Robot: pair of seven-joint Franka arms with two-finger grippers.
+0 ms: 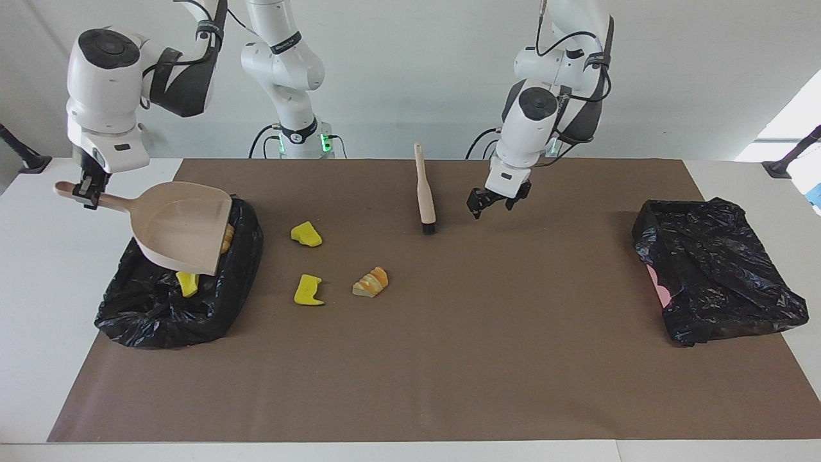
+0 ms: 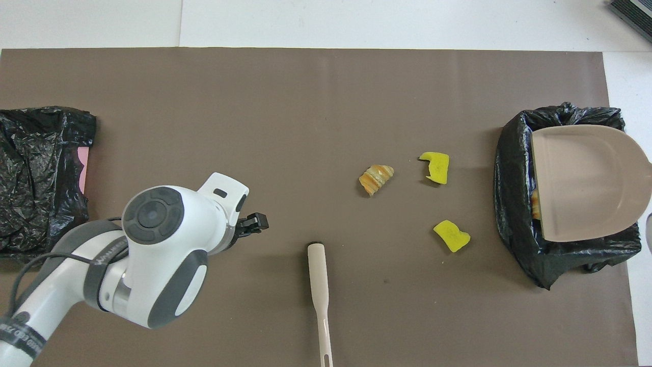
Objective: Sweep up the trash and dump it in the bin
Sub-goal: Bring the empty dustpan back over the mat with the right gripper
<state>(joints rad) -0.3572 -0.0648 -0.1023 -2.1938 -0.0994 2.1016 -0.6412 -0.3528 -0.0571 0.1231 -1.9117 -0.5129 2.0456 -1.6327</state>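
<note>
Two robot arms at a table covered by a brown mat (image 1: 410, 359). The right gripper (image 1: 85, 192) is clenched on the handle of a tan dustpan (image 1: 183, 224), which it holds tilted over an open black bin bag (image 1: 147, 314) at the right arm's end of the table. The pan hides most of the bag's contents: part of a yellow chunk (image 1: 187, 283) shows under its lower rim, and the edge of a bread-like piece (image 1: 228, 235) beside its open edge (in the overhead view only an orange sliver shows there).

Three pieces of trash lie on the mat, apart from one another and near the bag: a yellow chunk (image 1: 306, 234) nearer the robots, a second yellow chunk (image 1: 308, 290) farther from them, and an orange bread-like piece (image 1: 371, 282) beside the second.

A brush (image 1: 424, 192) rests on the mat near the middle of the table, bristles down. The left gripper (image 1: 497, 202) hangs released over bare mat beside the brush, holding nothing. A second black bag (image 1: 718, 269), closed over something pink, lies at the left arm's end.
</note>
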